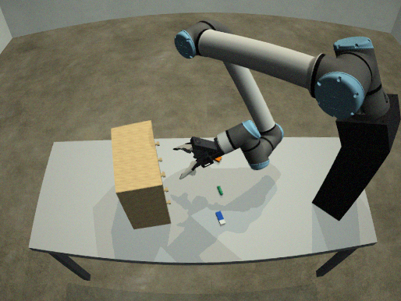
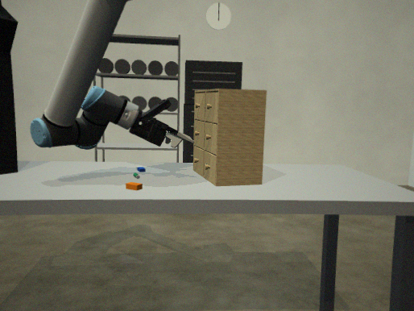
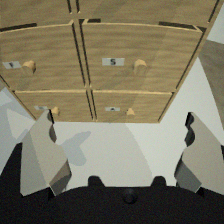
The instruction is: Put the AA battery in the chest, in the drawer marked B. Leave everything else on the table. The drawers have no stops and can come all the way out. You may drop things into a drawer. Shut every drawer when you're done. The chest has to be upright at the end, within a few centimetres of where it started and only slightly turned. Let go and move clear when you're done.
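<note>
While the claw (image 1: 184, 162) (image 2: 183, 139) (image 3: 119, 111) gapes, the chest (image 1: 136, 157) (image 2: 241, 137) (image 3: 45, 45) stands upright, drawers shut.

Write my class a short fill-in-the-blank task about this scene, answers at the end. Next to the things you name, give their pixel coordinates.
The chest (image 1: 134, 156) (image 2: 241, 137) is made of ____. The pincer (image 1: 184, 162) (image 2: 179, 138) (image 3: 119, 111) has its jaws ____. On the table (image 1: 74, 218) (image 2: 302, 193), the green battery (image 1: 220, 190) (image 2: 136, 176) lies between an orange block (image 1: 218, 159) (image 2: 134, 186) and a ____-and-white block (image 1: 220, 217) (image 2: 141, 169).

Missing words: wood; open; blue
</note>
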Controlling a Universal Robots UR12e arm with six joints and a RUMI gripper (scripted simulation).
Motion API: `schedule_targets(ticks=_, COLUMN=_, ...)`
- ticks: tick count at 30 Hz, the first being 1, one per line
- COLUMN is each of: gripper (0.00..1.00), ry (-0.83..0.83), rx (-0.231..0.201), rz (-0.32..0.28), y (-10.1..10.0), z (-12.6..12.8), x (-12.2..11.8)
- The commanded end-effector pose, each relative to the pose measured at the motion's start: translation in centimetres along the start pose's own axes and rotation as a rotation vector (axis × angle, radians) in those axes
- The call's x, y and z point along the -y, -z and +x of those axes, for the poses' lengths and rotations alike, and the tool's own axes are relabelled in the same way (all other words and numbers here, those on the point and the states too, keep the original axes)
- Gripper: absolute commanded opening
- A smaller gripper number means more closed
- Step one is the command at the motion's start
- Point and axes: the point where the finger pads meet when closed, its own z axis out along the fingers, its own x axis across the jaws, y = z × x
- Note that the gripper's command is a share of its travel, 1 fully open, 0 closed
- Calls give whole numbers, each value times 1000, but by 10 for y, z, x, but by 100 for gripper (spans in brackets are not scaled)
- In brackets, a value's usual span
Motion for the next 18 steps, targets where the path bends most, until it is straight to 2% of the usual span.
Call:
schedule_targets(ticks=1, gripper=100, ry=-1, rx=3, rz=-60, y=6, z=-2, x=4)
schedule_targets(ticks=5, gripper=100, ry=0, rx=3, rz=-109, y=11, z=-2, x=6)
schedule_targets(ticks=7, gripper=100, ry=0, rx=3, rz=-109, y=11, z=-2, x=6)
schedule_targets(ticks=18, gripper=100, ry=0, rx=3, rz=-295, y=29, z=-2, x=15)
